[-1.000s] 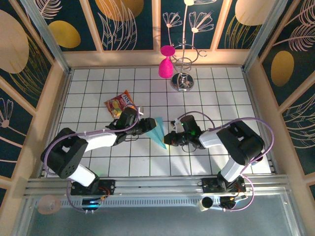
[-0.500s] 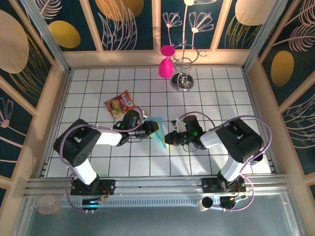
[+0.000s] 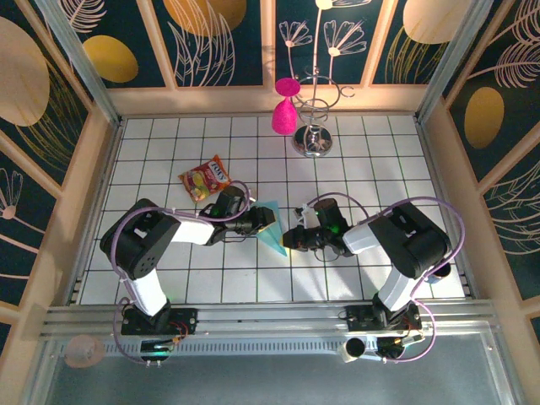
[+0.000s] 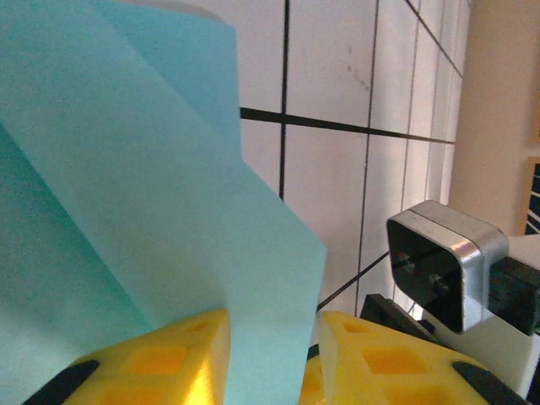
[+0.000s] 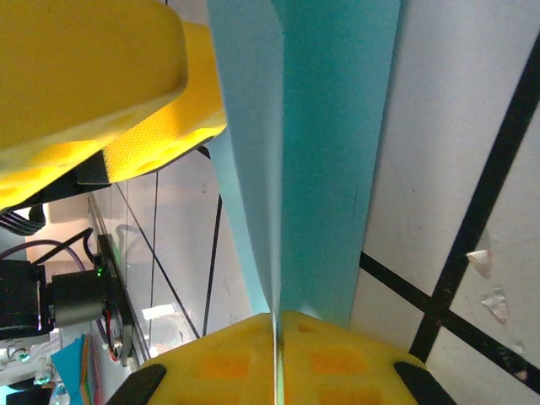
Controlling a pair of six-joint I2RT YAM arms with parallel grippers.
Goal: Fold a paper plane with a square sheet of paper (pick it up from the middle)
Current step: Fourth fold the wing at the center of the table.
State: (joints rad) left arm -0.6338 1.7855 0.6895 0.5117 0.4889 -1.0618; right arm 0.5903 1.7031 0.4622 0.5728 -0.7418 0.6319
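The square sheet of paper stands folded into a narrow, pointed, light-blue paper plane (image 3: pixel 272 226) on the tiles between my two grippers. My right gripper (image 3: pixel 289 239) is shut on its lower pointed end. In the right wrist view the centre crease of the plane (image 5: pixel 329 152) runs into the closed seam of the right gripper (image 5: pixel 277 319). My left gripper (image 3: pixel 266 218) is at the wide end. In the left wrist view a flap of the plane (image 4: pixel 126 169) passes between the parted jaws of the left gripper (image 4: pixel 270 325), lying against the left finger (image 4: pixel 186 346) and clear of the right one.
A red-and-yellow snack packet (image 3: pixel 205 178) lies just behind the left arm. A pink glass (image 3: pixel 284 114) hangs on a metal stand (image 3: pixel 314 139) at the back. The left gripper's yellow finger (image 5: pixel 84 76) is close above the plane in the right wrist view.
My left gripper has slid right onto the wide end of the plane, its arm folding in. The right gripper has stayed on the pointed end.
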